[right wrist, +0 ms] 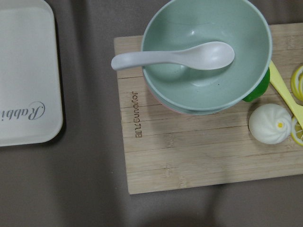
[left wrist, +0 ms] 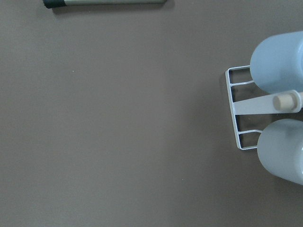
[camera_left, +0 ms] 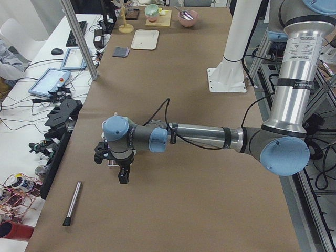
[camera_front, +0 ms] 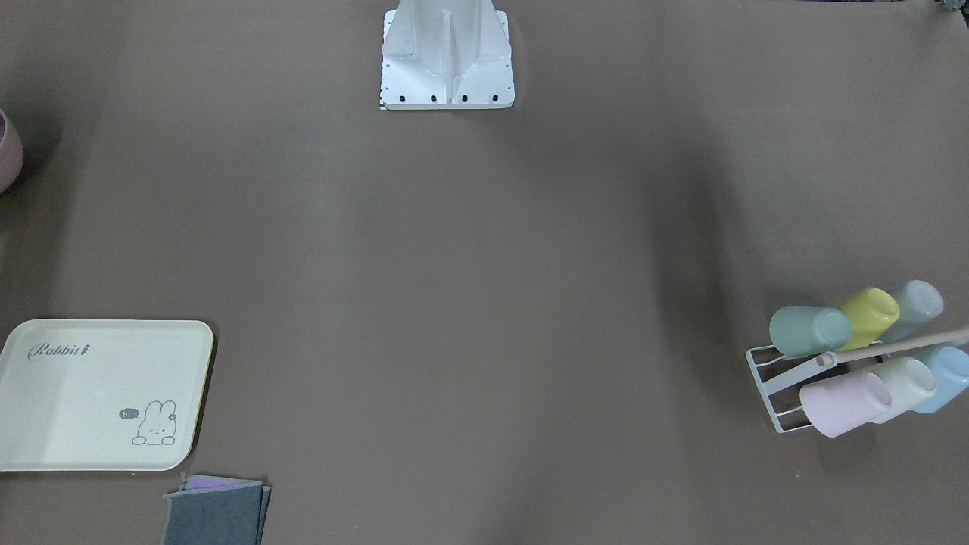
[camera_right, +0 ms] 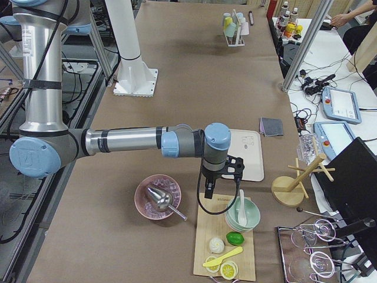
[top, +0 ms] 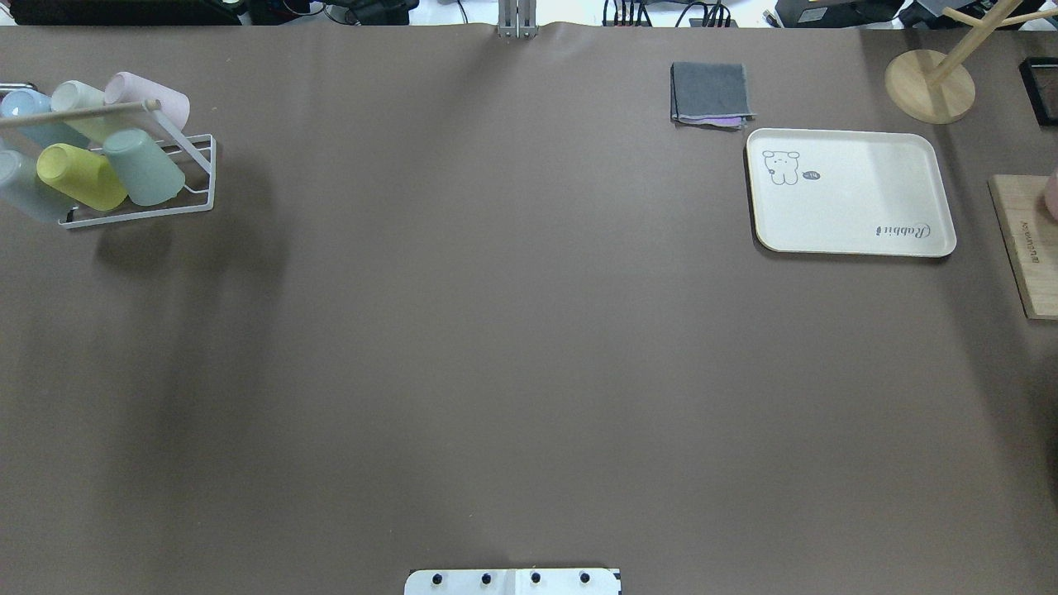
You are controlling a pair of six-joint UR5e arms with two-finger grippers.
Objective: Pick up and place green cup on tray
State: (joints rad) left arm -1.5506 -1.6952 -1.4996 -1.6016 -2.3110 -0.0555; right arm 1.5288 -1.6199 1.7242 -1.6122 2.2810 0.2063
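We see the green cup [top: 145,165] tipped sideways in the rack [top: 198,188] at the upper left, nearest our left end effector [camera_left: 122,173], but we cannot tell if it is open.

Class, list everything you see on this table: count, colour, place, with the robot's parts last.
green cup: one, teal, tilted on the rack
other cups: five, yellow-green, grey-blue, light blue, pale green, pink, same rack
rack: one, white wire, robot's left end
tray: one, cream, robot's right end
cloth: one, grey over purple, beside tray
board: one, wooden, beyond tray
bowls: stacked, green on top, on board
spoon: one, white, in top bowl
bun: one, white, on board
pen: one, grey, near rack
left claw: black, above table by rack
right claw: black, above board
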